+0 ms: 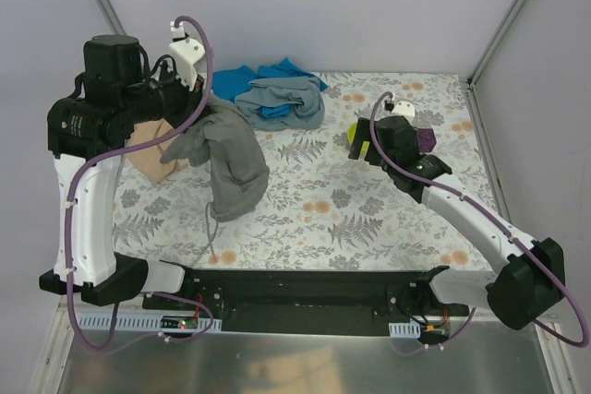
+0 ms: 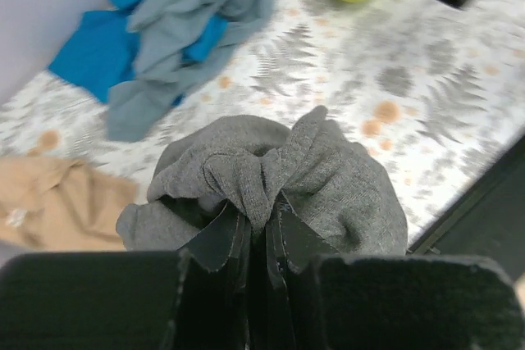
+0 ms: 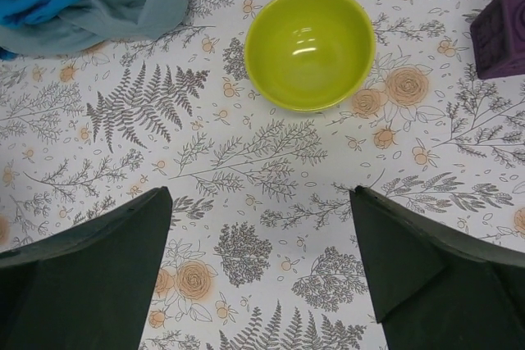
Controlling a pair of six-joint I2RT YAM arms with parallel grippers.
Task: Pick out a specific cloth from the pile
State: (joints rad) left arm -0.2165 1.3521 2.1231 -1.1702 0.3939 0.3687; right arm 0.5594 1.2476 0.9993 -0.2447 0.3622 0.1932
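Above table (image 1: 369,219) left side: left gripper (image 2: 264,219) clamped on grey cloth (image 1: 235,159), held up.
Far edge: blue cloth (image 1: 231,80) under blue-grey cloth (image 1: 282,99).
Left edge: tan cloth (image 1: 148,149).
Right gripper (image 3: 261,194): wide open, empty, near bowl (image 3: 310,47).

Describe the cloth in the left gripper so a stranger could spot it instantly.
On the floral table, look left of centre, where the left gripper is shut on the dark grey cloth, bunched and trailing down. Only it is lifted: the tan cloth, blue-grey cloth and bright blue cloth lie loose.
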